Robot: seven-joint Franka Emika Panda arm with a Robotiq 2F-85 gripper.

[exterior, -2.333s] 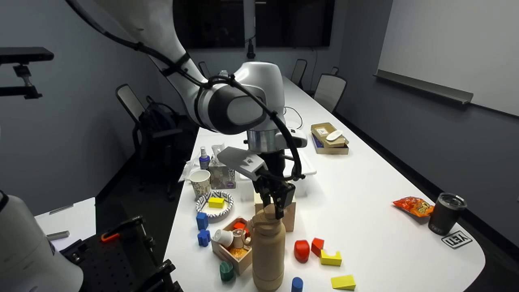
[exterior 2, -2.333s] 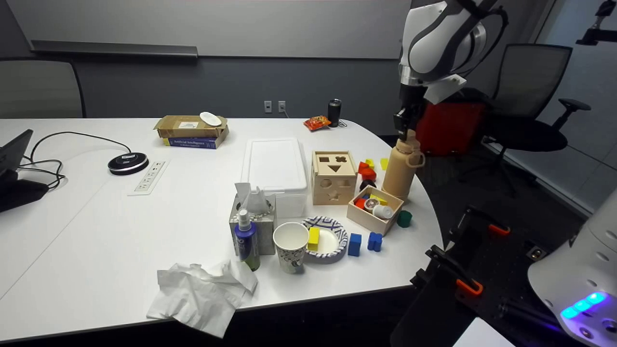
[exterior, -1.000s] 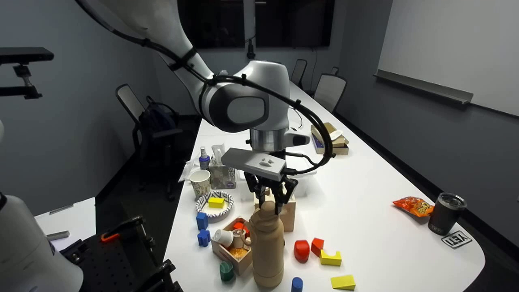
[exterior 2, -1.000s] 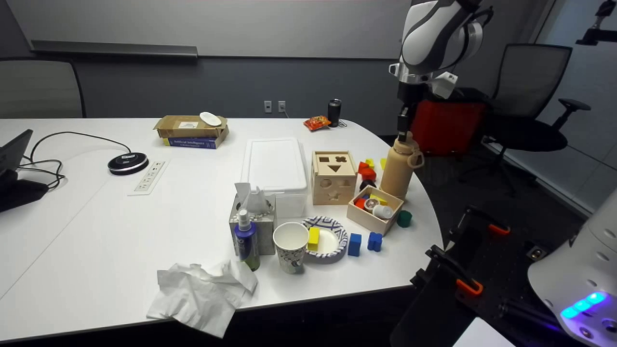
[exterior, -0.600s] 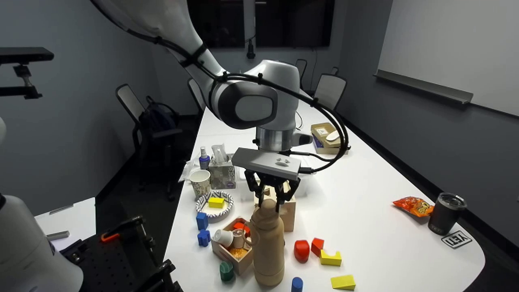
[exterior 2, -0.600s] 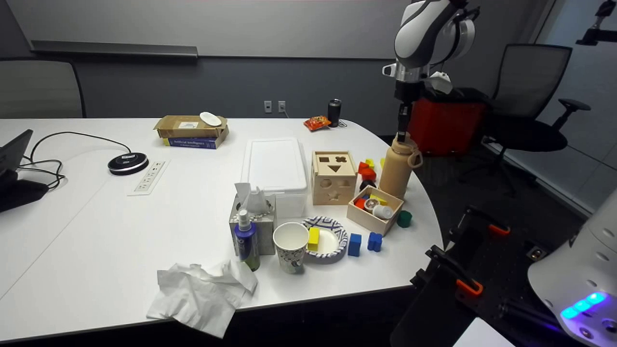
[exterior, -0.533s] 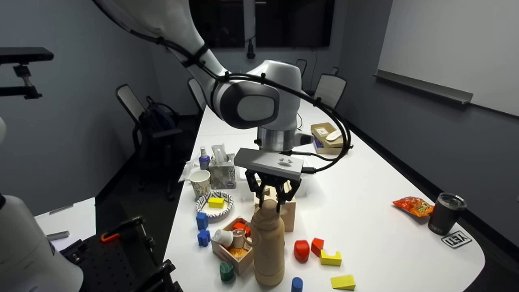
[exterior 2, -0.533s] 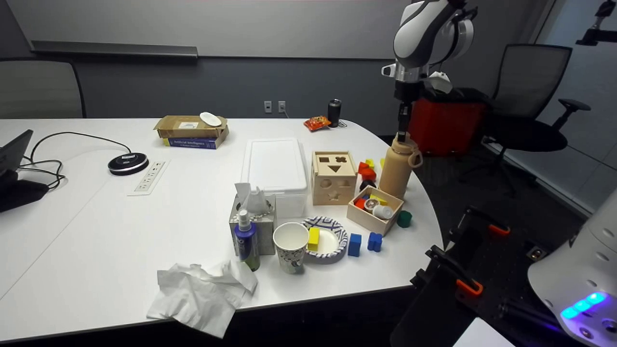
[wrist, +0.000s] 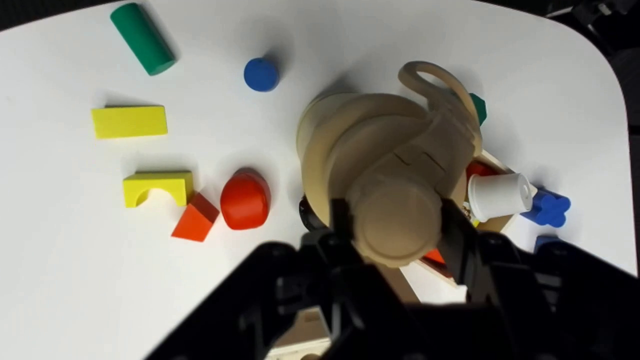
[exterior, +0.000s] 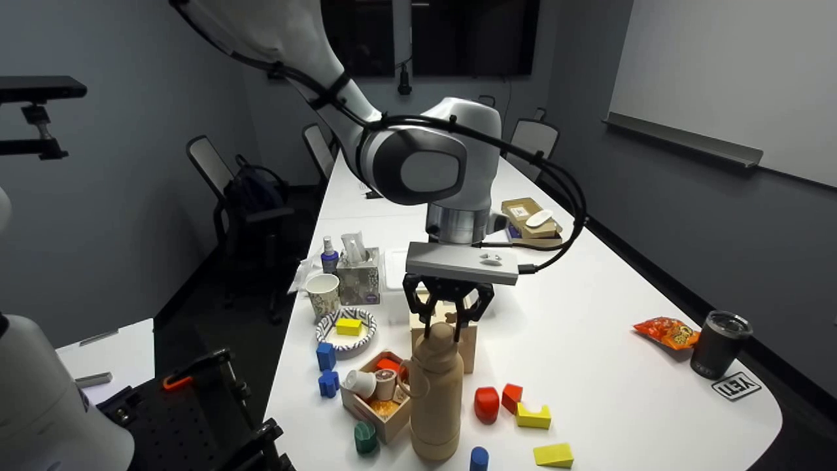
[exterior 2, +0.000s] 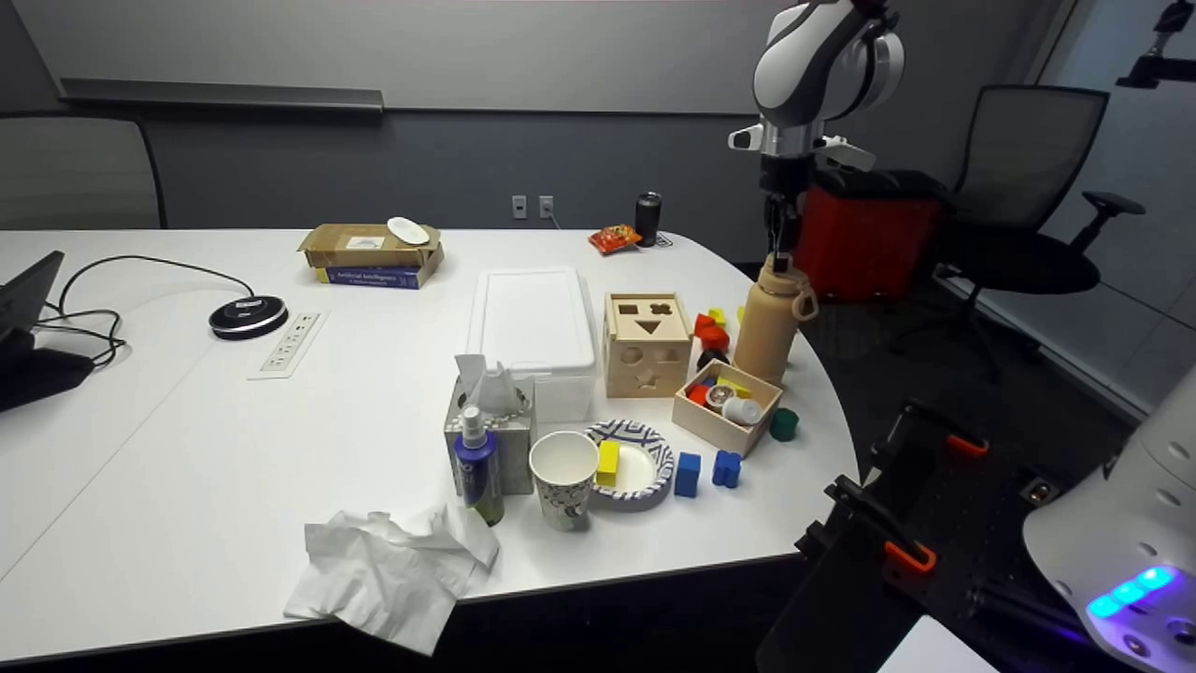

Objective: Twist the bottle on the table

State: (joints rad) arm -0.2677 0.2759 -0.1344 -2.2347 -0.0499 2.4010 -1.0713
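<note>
Evidently, twisting was in hand: the tool (exterior: 443, 333) was clamped on the cap (wrist: 396, 220) of the bottle (exterior: 436, 405) (on the table (exterior: 628, 412), beside a wooden box (exterior 2: 708, 433)), and the next move called for level rotation.

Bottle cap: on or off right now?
On. In an exterior view, the cap sits on the bottle with no gap showing; the wrist view shows the gripper closed on it. Whether it's tight, I cannot tell.

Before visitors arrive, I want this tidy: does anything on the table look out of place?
Yes: in an exterior view, crumpled white paper hangs over the edge of the table, looking discarded. Nothing looks spilled.
</note>
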